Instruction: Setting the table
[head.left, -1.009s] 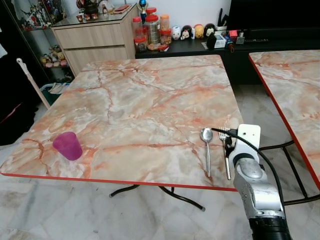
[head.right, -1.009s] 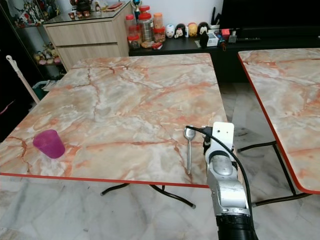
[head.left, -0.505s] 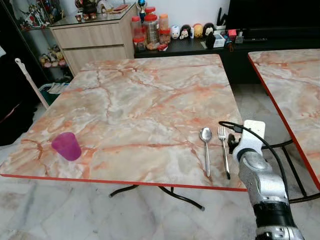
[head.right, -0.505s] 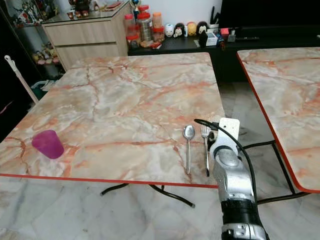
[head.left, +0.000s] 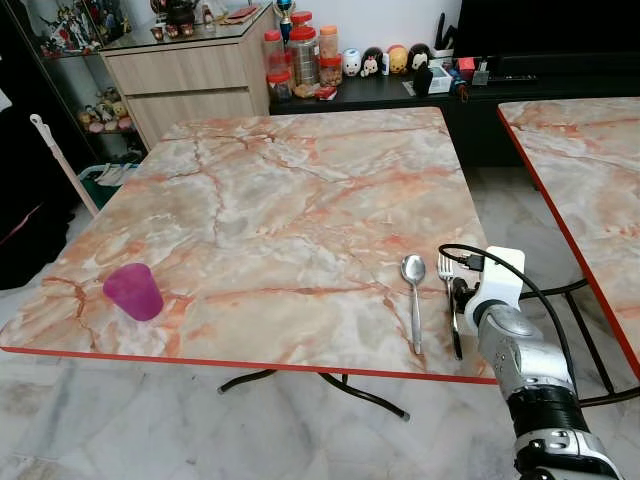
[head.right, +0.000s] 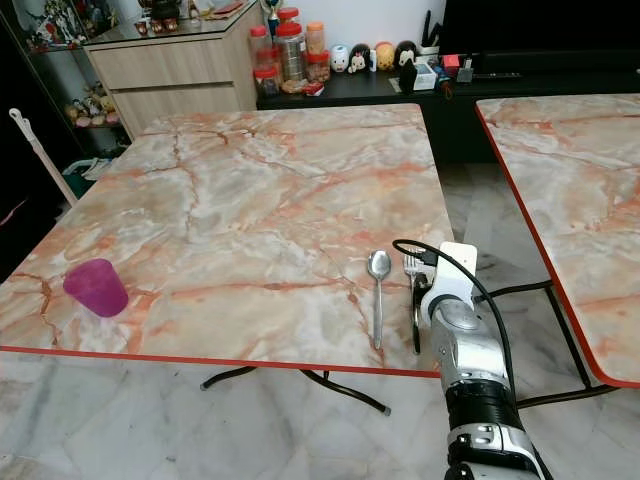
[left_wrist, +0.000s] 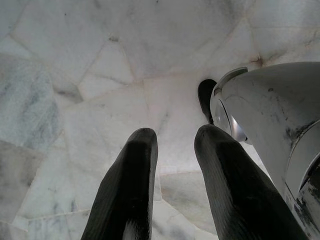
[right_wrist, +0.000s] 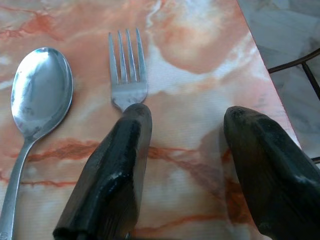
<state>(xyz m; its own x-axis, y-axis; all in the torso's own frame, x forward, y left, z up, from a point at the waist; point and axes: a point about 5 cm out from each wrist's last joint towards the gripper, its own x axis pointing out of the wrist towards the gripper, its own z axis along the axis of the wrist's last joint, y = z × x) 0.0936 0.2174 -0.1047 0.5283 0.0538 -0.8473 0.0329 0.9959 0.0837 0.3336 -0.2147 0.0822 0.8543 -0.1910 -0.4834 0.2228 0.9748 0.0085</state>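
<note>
The fork (right_wrist: 127, 75) lies flat on the table (head.left: 270, 200) under the right gripper (right_wrist: 195, 150), whose fingers stand apart, one over its handle; the spoon (right_wrist: 37, 95) lies just beside. Cutlery looks placed; next comes closing in on the fork, the purple cup (head.left: 135, 291) well apart.

A second marble table (head.left: 590, 170) stands off to the right of the fork's spot. Far beyond the tines sit a wooden cabinet (head.left: 190, 85) and red-lidded jars (head.left: 300, 62) on a dark low shelf (head.left: 400, 95). Pale marble floor (head.left: 120, 420) spreads below.
</note>
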